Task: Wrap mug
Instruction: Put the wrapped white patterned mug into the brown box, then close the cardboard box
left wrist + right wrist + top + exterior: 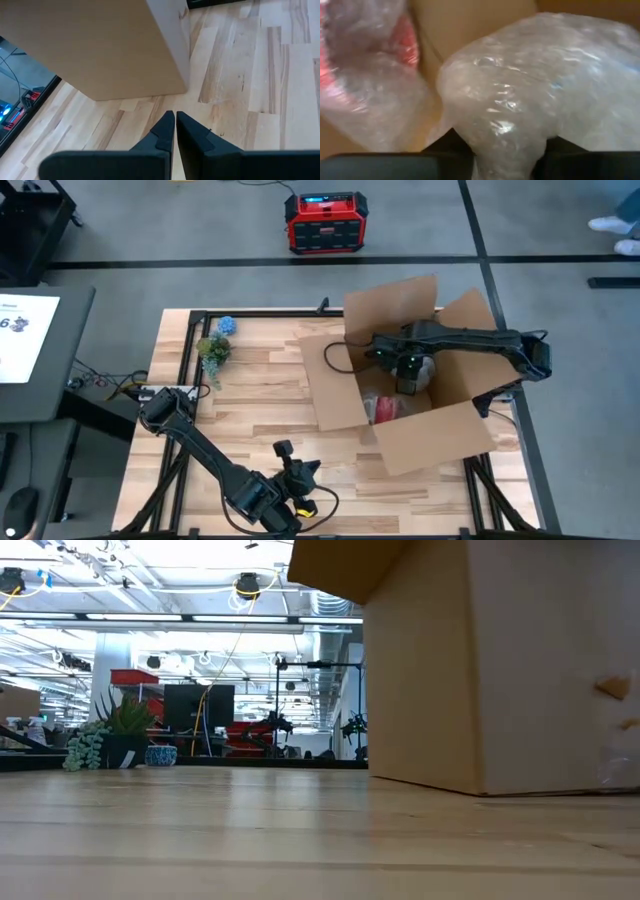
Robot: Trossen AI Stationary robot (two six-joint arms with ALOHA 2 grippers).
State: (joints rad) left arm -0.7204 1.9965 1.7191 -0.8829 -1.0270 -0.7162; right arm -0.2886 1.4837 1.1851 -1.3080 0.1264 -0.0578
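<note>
An open cardboard box (432, 438) stands on the right half of the wooden table. My right gripper (408, 376) reaches down into it and is shut on a clear bubble-wrap bundle (535, 85). The mug itself is hidden by the wrap. A second bubble-wrapped bundle with red inside (383, 408) lies on the box floor beside it. My left gripper (175, 117) is shut on nothing, low over the table near its front edge (300, 472), pointing toward the box's side wall (100, 45). My right gripper pinches the bubble-wrap bundle between its two fingers (451, 146) at a narrowed part of the wrap (502, 145). The rest of the bundle bulges out beyond the fingertips. The fingers come down into the box from above. I cannot tell whether the bundle rests on the box floor.
The box's flaps stand open on all sides (390, 305). Small potted plants (213, 350) and a blue pot (227, 325) stand at the table's far left. Bare wood lies between them and the box. A red device (322, 222) sits on the floor beyond the table.
</note>
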